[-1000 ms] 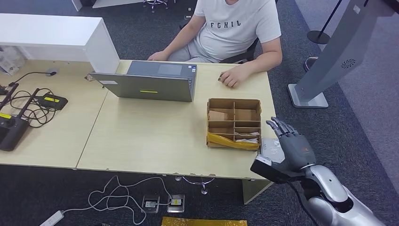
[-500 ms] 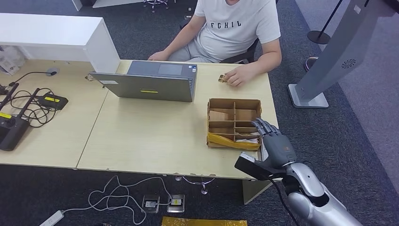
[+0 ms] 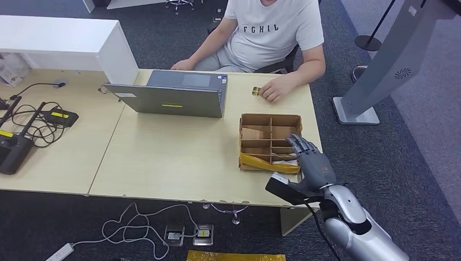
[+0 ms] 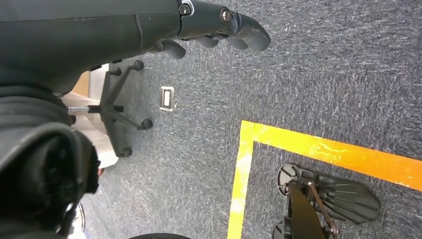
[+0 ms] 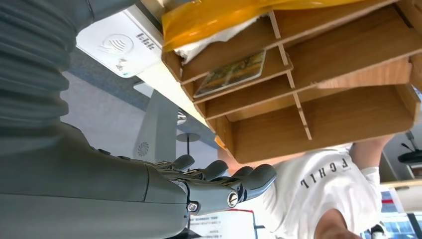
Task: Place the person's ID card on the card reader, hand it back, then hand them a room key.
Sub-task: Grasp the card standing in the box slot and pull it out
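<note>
My right hand [image 3: 311, 163] hovers open, fingers stretched out, over the table's right edge beside a brown cardboard divider box [image 3: 271, 116]. It covers the card reader in the head view. The right wrist view shows the white card reader [image 5: 119, 42] next to the box [image 5: 348, 114], with a picture card [image 5: 231, 72] lying in one narrow compartment and my fingers [image 5: 234, 181] holding nothing. Across the table the person's hand [image 3: 277, 87] touches a small brownish thing [image 3: 255, 91] on the tabletop. My left hand [image 4: 219, 25] hangs over the carpet, fingers apart and holding nothing.
A grey laptop [image 3: 174, 95] stands open in front of the person. Cables and black devices [image 3: 32, 122] lie at the table's left. A white partition [image 3: 65, 41] is at back left, and a grey kiosk stand [image 3: 380, 65] is on the floor to the right. Yellow tape [image 3: 269, 163] wraps the box's near wall.
My right hand has moved left from beyond the table's edge to over the card reader and the box's right side. The person's hand shifted slightly on the table.
</note>
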You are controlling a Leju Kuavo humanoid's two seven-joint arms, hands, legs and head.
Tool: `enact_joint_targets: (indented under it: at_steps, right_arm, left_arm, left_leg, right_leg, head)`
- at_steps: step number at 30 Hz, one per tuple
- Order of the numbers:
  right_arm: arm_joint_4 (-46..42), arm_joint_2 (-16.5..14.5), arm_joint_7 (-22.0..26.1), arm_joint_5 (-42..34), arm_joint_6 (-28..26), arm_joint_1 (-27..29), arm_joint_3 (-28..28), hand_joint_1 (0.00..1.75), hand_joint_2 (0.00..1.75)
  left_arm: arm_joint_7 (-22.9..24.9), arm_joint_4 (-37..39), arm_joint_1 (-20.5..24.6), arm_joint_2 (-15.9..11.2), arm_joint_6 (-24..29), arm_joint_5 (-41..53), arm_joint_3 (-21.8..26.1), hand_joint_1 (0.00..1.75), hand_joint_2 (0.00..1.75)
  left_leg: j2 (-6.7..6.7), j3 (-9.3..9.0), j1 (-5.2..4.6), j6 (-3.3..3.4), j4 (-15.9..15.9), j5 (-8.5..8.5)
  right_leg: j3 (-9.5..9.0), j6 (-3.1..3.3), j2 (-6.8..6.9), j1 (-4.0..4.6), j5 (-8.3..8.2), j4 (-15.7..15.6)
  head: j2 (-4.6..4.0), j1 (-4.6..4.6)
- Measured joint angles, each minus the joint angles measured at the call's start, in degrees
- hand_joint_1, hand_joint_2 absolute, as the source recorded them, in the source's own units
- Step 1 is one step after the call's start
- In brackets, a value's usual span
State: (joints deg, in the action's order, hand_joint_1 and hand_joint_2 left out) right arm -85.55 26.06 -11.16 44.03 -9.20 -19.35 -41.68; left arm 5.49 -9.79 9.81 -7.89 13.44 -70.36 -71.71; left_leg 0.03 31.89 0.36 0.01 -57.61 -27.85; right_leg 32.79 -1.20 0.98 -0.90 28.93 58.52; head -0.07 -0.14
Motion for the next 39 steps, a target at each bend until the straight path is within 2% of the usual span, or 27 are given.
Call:
enact_joint_targets:
  at_steps: [15, 39]
  right_arm:
    - [2.34, -2.28, 0.56, 0.98, 0.27, 0.09, 2.03, 0.0, 1.75]
    - [4.07, -3.51, -0.62, 1.26, -0.38, 0.79, 2.79, 0.0, 1.75]
  left_arm:
    - [0.5, 0.0, 0.0, 0.02, -0.04, 0.14, 0.0, 0.0, 0.0]
    - [0.33, 0.0, 0.0, -0.04, -1.38, 1.08, 0.0, 0.0, 0.0]
  left_leg:
    - [0.0, -0.01, 0.0, 0.0, 0.0, 0.0]
    - [0.01, -0.02, 0.0, 0.0, 0.0, 0.0]
  right_leg:
    - [0.01, 0.0, -0.01, 0.0, 0.0, 0.0]
    - [0.01, 0.0, -0.01, 0.0, 0.0, 0.0]
  head:
    - [0.0, 0.01]
    - [0.01, 0.01]
